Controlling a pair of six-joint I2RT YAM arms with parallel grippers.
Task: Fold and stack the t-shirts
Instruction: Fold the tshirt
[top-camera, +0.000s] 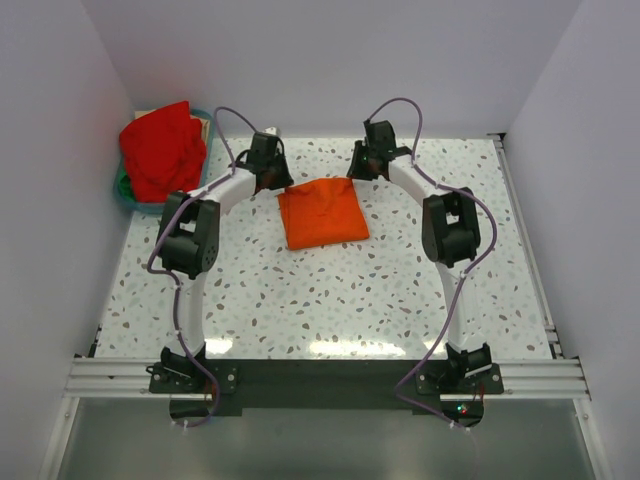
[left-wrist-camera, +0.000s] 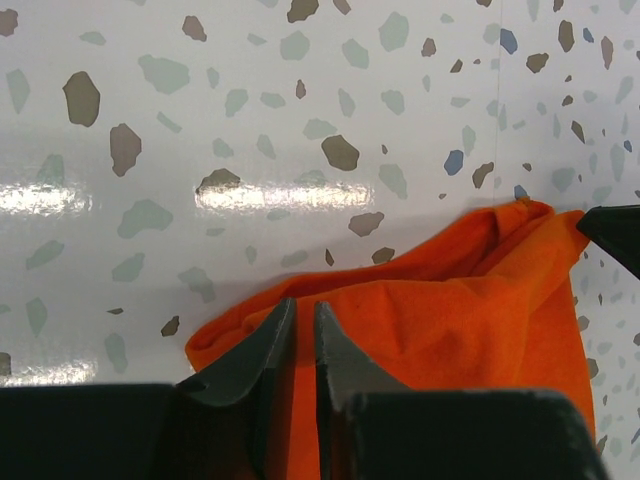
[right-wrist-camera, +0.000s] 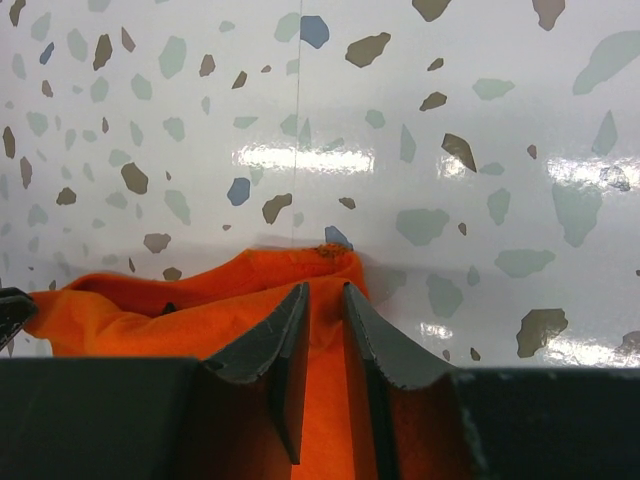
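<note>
An orange t-shirt (top-camera: 322, 213) lies folded into a rough square on the speckled table, at the far middle. My left gripper (top-camera: 270, 182) is down at its far left corner, and in the left wrist view the jaws (left-wrist-camera: 305, 306) stand nearly together with the orange cloth (left-wrist-camera: 450, 310) between them. My right gripper (top-camera: 364, 172) is at the far right corner, its jaws (right-wrist-camera: 325, 290) slightly open around the edge of the orange cloth (right-wrist-camera: 150, 300). A red t-shirt (top-camera: 160, 150) lies crumpled in the basket at the far left.
The blue-green plastic basket (top-camera: 126, 200) stands in the far left corner against the wall. White walls close in the table on the left, back and right. A metal rail (top-camera: 320, 378) runs along the near edge between the arm bases.
</note>
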